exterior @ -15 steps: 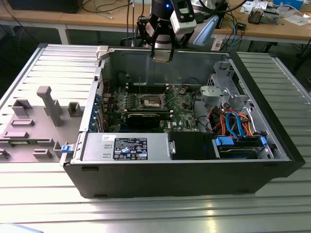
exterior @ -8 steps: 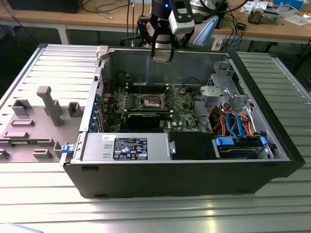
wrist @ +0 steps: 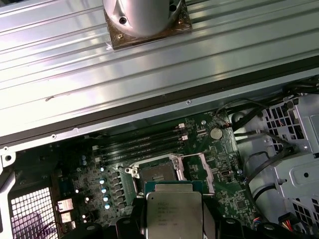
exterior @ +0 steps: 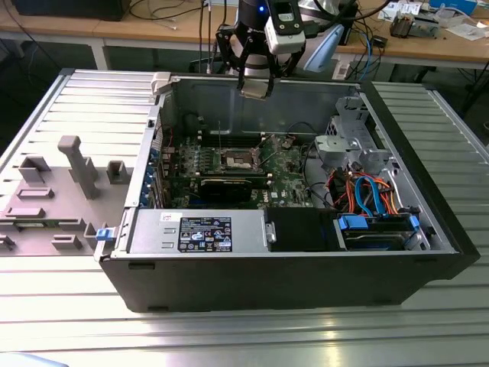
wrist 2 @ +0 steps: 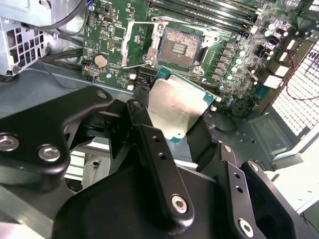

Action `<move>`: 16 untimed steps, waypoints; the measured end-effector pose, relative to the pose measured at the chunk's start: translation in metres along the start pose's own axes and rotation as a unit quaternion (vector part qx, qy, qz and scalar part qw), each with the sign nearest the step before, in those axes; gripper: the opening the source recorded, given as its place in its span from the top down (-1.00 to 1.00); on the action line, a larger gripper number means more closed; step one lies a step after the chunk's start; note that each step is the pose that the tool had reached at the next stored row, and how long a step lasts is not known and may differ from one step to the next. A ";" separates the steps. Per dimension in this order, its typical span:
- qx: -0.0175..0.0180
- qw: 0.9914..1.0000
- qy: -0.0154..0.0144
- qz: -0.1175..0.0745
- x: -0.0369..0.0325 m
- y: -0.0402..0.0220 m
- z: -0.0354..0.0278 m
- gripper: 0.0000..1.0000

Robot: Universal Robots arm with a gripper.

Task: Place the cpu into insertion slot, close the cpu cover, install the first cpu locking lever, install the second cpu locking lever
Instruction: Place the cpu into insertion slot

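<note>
Pincer (wrist 2: 172, 125) gripping cpu (wrist 2: 180, 105), hovering above insertion slot (wrist 2: 179, 47)

Even room light comes from above on my feed. In the exterior view the ribbed tabletop (exterior: 252, 336) glares pale, and the computer case (exterior: 229, 283) front is dark. In the first wrist view that metal washes out white. In the second wrist view the cpu (wrist 2: 179, 99) gives a soft sheen in the claw (wrist 2: 174, 122), whose black links sit in shadow.
</note>
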State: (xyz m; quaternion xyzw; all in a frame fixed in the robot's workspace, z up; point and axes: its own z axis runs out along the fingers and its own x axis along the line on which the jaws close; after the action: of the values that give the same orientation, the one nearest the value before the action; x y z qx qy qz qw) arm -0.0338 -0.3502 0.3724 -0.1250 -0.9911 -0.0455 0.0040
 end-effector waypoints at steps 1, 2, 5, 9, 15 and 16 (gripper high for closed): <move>0.000 1.000 0.000 0.000 0.0000 0.0000 0.0000 -0.09; 0.000 1.000 0.000 0.000 0.0000 0.0000 0.0000 -0.09; 0.000 1.000 0.000 0.000 0.0000 0.0000 0.0000 -0.09; 0.000 1.000 -0.001 0.012 0.0000 0.0000 0.0001 -0.09; -0.001 0.999 -0.005 0.053 0.0000 0.0000 0.0003 -0.09; -0.001 0.998 -0.005 0.060 0.0000 0.0000 0.0003 -0.09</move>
State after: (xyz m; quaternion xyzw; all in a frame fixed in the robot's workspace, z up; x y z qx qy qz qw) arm -0.0339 -0.3502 0.3721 -0.1842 -0.9818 -0.0456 0.0013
